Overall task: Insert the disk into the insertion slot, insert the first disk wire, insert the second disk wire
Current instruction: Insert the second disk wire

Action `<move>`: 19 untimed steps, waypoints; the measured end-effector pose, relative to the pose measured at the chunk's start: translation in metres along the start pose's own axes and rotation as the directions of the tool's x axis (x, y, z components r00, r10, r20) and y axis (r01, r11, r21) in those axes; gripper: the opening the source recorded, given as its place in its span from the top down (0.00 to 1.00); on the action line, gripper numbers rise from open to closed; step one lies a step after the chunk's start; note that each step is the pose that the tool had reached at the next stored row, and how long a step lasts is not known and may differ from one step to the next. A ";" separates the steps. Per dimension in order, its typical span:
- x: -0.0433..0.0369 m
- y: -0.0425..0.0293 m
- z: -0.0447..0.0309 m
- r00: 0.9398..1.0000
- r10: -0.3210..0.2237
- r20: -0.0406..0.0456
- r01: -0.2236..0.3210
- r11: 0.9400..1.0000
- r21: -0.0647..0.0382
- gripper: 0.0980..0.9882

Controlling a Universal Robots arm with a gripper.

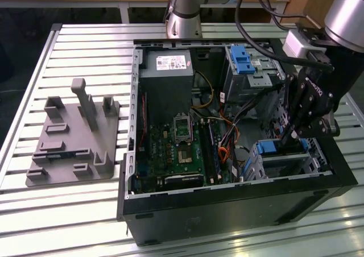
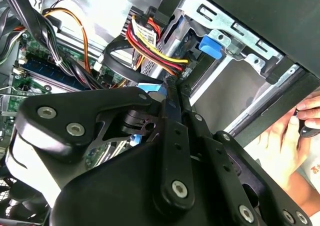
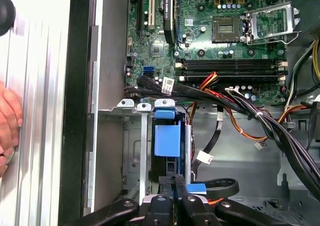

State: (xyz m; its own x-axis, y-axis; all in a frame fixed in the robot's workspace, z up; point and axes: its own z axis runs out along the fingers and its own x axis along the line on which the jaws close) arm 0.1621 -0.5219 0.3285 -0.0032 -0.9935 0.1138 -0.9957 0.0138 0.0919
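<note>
exterior view: the gripper (image 1: pixel 293 136) reaches into the open pc case (image 1: pixel 227 206), fingers pinched nearly together on the blue-framed disk (image 1: pixel 282 147), seated in the silver insertion slot (image 1: pixel 284 165)

The black hand (image 2: pixel 172 93) is closed on the disk in its blue carrier.

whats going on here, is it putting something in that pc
A robot arm's gripper is down inside an open computer case, its fingers closed at the end of the disk in its blue carrier. The disk sits in the insertion slot. A person's hand rests just outside the case.
</note>
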 end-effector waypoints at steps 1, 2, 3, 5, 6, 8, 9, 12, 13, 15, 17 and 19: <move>0.0002 -0.0001 0.0009 1.000 0.000 0.000 0.000 1.000 0.000 0.95; 0.0004 -0.0001 0.0017 1.000 0.000 0.000 0.000 1.000 0.000 0.95; 0.0005 -0.0002 0.0024 1.000 0.000 0.000 0.000 1.000 0.000 0.95; 0.0004 -0.0002 0.0030 1.000 0.000 0.001 0.000 1.000 0.000 0.95; 0.0002 -0.0004 0.0034 1.000 0.000 0.003 0.000 1.000 0.000 0.93; 0.0005 -0.0003 0.0025 1.000 0.000 0.003 0.000 1.000 0.000 0.87; 0.0006 -0.0001 0.0014 1.000 0.000 0.004 0.000 1.000 0.000 0.87; 0.0017 0.0008 -0.0087 1.000 0.000 0.002 0.000 1.000 0.000 0.80; 0.0021 0.0012 -0.0132 1.000 0.000 0.002 0.000 1.000 0.000 0.80; 0.0026 0.0022 -0.0223 1.000 0.000 0.002 0.000 1.000 0.001 0.80; 0.0034 0.0033 -0.0311 1.000 0.000 0.002 0.000 1.000 0.002 0.80; 0.0045 0.0041 -0.0404 1.000 0.000 0.002 0.000 1.000 0.002 0.80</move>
State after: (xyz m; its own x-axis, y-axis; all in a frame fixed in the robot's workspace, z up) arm 0.1617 -0.5217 0.3693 -0.0033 -0.9937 0.1123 -0.9958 0.0135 0.0903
